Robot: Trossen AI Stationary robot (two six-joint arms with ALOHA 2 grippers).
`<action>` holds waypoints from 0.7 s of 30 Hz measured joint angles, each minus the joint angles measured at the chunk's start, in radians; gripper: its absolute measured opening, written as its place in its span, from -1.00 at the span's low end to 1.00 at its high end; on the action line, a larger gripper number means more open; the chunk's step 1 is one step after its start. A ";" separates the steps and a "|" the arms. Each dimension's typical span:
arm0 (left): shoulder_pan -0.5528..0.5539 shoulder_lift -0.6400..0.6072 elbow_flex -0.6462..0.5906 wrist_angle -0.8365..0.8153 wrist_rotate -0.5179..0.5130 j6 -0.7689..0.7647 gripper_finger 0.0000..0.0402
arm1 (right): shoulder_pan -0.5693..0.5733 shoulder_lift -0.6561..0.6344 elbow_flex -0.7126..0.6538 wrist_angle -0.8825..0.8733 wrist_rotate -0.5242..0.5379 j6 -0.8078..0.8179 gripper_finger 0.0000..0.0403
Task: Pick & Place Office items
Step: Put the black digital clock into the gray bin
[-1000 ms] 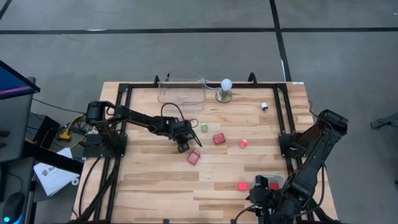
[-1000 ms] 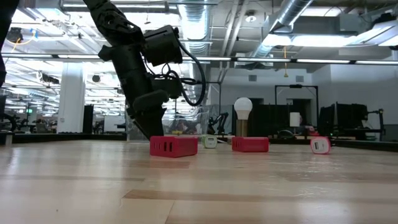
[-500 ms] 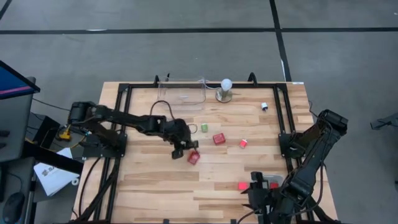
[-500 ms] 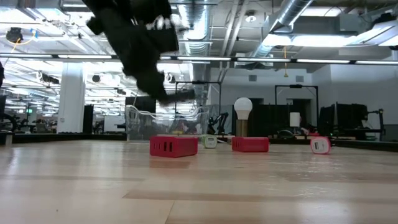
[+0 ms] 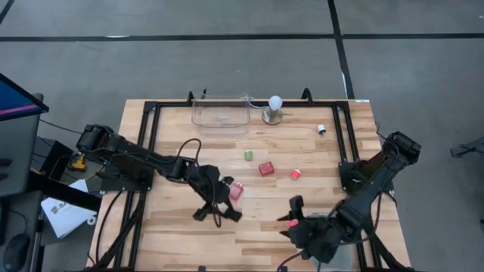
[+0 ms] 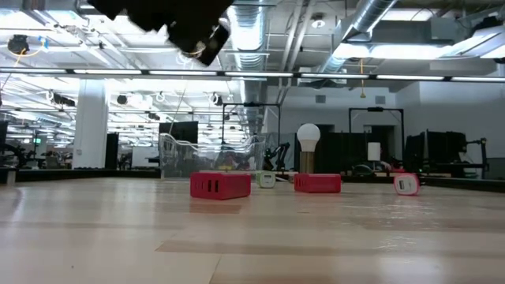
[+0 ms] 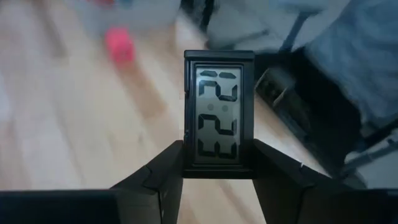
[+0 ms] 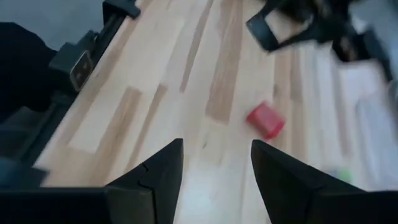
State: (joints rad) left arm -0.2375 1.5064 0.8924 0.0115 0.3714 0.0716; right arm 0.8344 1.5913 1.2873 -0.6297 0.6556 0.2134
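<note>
Light wooden plank worktop [image 5: 189,219] with black metal frame rails [image 5: 151,128] along its sides.

Clear rectangular plastic bin [image 5: 220,112] at the far edge, centre; just beside it a white ball on a round metal base [image 5: 274,108].

Left arm reaches over the near-centre of the worktop. Left tool [image 7: 217,177] is clamped on a small black rectangular digital clock [image 7: 218,113]: grey LCD face, dark segment digits, black bezel, held upright between the two dark fingers [image 7: 163,180] by its lower edge, clear of the surface. In the high view this tool [image 5: 217,211] sits just near-side of a pink block.

Right arm lies along the right rail, with its right tool [image 5: 291,219] over the near-right area. Jaws stand apart with nothing between them; the wrist view shows bare wood in the gap [image 8: 214,180].

Office items on the worktop, all lying flat and apart from each other:
- red rectangular block [image 5: 266,168], centre
- pink block [image 5: 236,190], just beside the left arm
- small red cube [image 5: 296,174], right of centre
- small green cube [image 5: 248,155], mid-worktop
- small black-and-white piece [image 5: 321,129], far right

Low view: red block with two slots [image 6: 220,185] nearest, second red block [image 6: 317,183] further right.
</note>
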 joint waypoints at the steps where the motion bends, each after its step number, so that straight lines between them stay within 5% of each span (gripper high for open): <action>1: 0.000 0.006 0.002 0.032 0.008 0.003 -0.23 | -0.007 0.000 0.000 0.027 0.000 -0.056 -0.09; 8: 0.014 0.037 0.000 0.156 0.054 0.003 -0.23 | -0.057 0.000 0.000 0.169 -0.002 -0.388 0.03; 21: 0.016 0.106 0.003 0.375 0.108 0.000 -0.21 | -0.152 0.000 0.000 0.265 -0.075 -0.514 0.08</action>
State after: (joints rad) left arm -0.2218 1.6126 0.8950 0.3862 0.4798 0.0715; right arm 0.6824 1.5913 1.2869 -0.3652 0.5807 -0.3008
